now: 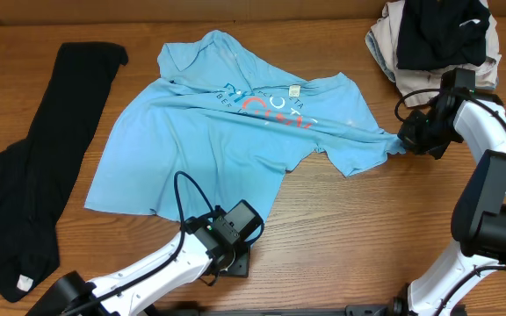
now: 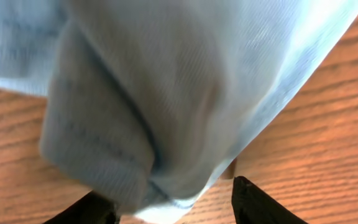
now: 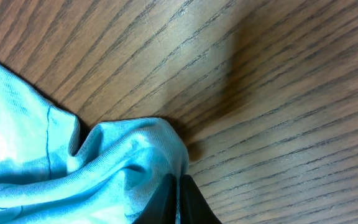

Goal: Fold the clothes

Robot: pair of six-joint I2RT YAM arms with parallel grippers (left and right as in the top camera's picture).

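A long black garment (image 1: 46, 167) lies stretched along the bench's (image 1: 367, 228) left side, its near end close beside the left arm. At the far right corner a black garment (image 1: 437, 31) sits heaped on a beige garment (image 1: 385, 44), just behind the right arm. Nothing lies on the light-blue T-shirt (image 1: 209, 140), which is spread mid-bench, rumpled, with creases running toward its right sleeve. Its white and pink-red lettering (image 1: 266, 104) faces up.

The right gripper (image 3: 178, 193) is closed tight on the bunched sleeve end, with fabric pinched between its fingers. The left gripper (image 2: 169, 198) is at the shirt's near hem with its fingers spread wide. A folded hem corner hangs close before its camera, and it seems to grasp nothing, though the cloth hides much.
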